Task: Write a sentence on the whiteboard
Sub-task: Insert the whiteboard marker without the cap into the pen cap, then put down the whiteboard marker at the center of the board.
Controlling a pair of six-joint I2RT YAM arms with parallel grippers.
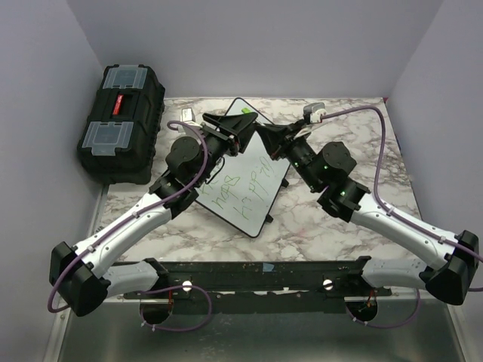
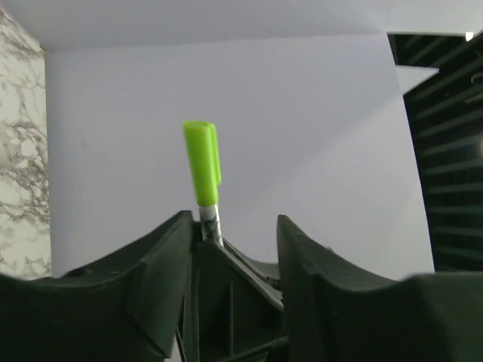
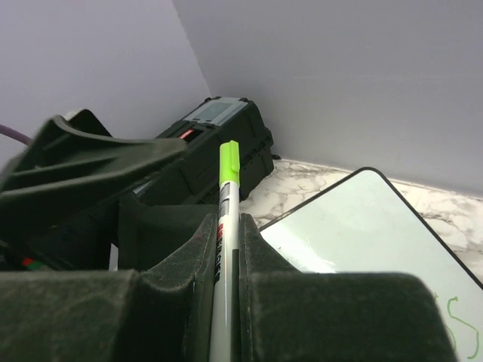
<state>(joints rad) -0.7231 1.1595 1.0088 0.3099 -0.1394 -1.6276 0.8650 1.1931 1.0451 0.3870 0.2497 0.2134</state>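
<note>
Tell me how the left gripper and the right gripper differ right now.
The right gripper is shut on the capped green marker, while the left gripper is open. The right gripper carries the marker's barrel between its fingers; the left gripper's fingers merely stand either side of it, holding nothing. Both meet above the far end of the whiteboard.

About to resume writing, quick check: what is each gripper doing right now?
Left gripper: open, jaws apart, holding nothing.
Right gripper: closed on the green marker, cap on.
</note>
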